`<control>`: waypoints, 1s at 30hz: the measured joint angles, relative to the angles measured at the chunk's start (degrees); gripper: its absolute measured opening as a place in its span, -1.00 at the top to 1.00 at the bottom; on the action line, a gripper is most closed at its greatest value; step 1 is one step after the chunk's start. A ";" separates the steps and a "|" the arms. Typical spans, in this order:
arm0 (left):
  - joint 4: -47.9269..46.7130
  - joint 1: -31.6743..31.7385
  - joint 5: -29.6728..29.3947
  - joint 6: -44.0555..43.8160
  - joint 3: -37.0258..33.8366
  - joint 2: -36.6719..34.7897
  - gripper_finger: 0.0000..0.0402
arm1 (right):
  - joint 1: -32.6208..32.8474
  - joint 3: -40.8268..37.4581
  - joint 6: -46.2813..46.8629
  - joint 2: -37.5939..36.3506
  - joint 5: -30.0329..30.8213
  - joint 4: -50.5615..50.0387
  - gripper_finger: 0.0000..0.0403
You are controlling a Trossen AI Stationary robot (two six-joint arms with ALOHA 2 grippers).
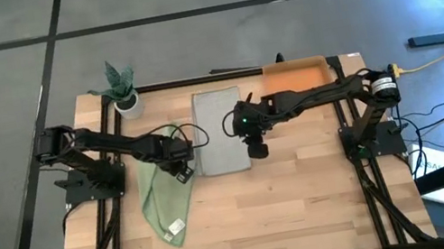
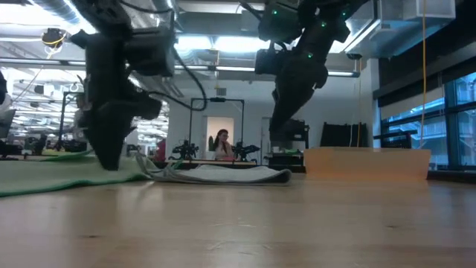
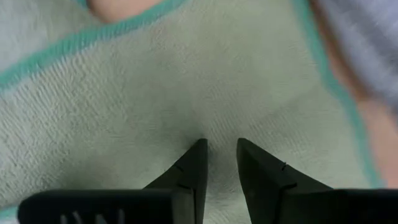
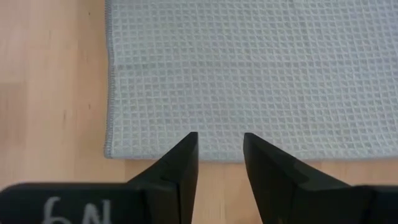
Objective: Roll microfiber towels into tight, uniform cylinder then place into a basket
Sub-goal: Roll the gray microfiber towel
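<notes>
Left end effector [image 3: 219, 152]: we see it low over the green towel [image 1: 163, 190], tips parted by a narrow gap with no cloth caught between them. We read it as open, touching or just above the fabric; we cannot tell which.

Right end effector [image 4: 221, 146]: hovers at the right edge of the grey towel [image 1: 219, 130], fingers apart with bare weave and wood showing between them. Open, holding nothing.

Green towel, placement: lies skewed on the surface [image 1: 293, 213], upper end bunched under the left arm, lower end trailing toward the front with a small white tag [image 1: 176, 231]. We judge the bunching comes from handling at that end; no roll is formed.

Green towel, look: pale green pile with a darker teal stitched border.

Grey towel, placement: flat and square to the surface, just beside the green one, its far end near the basket [image 1: 294, 77]. We judge the flat lay suits a roll started from the right edge, which is where the right fingers point.

Grey towel, look: waffle weave, hemmed edge, corner crisp and unlifted.

Basket: orange, at the far edge of the surface; no towel shows in it.

Plant pot [image 1: 127, 103]: far left corner, clear of both arms.

Progress: early in our judgement, neither towel rolled.
</notes>
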 joint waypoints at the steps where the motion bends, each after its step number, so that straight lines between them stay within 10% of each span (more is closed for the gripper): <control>1: -0.15 0.04 -0.01 -0.06 -0.80 0.00 0.60 | 0.04 0.00 -0.02 0.00 -0.02 -0.13 0.36; 19: -12.69 3.25 -1.23 -5.83 -3.68 -4.93 0.60 | 0.61 0.00 -6.55 0.00 -0.80 -3.84 0.36; 30: -8.90 2.26 -2.78 -3.56 0.07 -16.04 0.60 | 2.92 -0.02 -23.75 0.27 -12.38 -3.84 0.36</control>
